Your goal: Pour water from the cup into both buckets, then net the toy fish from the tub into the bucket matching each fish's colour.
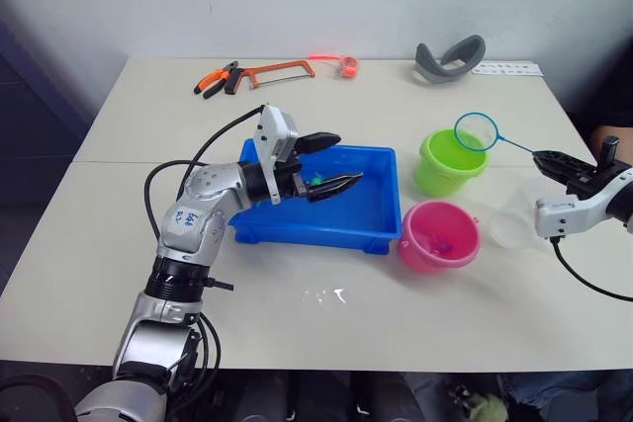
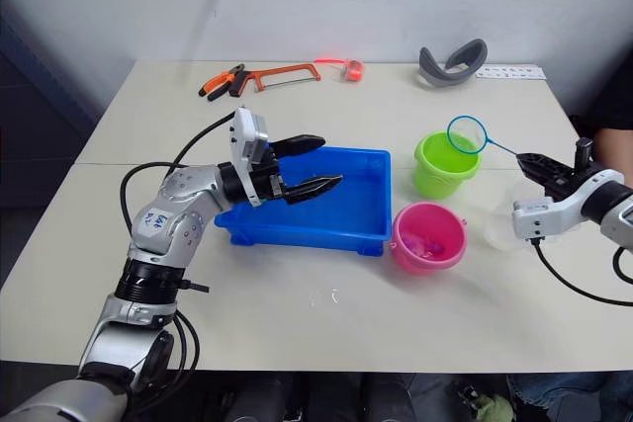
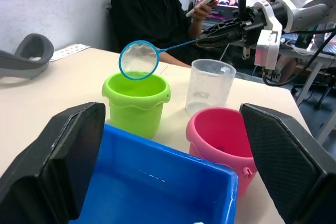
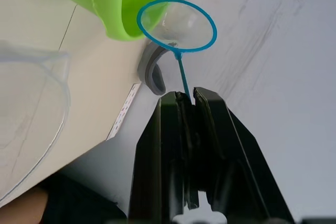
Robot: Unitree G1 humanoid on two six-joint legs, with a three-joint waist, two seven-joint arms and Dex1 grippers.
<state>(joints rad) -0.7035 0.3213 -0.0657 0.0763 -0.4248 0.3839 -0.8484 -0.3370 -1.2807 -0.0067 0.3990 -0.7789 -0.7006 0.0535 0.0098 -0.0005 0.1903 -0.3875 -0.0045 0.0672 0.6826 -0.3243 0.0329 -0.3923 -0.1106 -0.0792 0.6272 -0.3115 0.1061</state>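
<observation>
Net (image 1: 477, 132) hoop hangs over the green bucket (image 1: 450, 162), its handle pinched in your right tool (image 1: 545, 158). Your left tool (image 1: 331, 161) hovers spread wide and empty over the blue tub (image 1: 371, 214). You'll find the pink bucket (image 1: 439, 235) just beside the tub and the clear cup (image 3: 209, 86) near both buckets on the worktop (image 1: 396, 96).
</observation>
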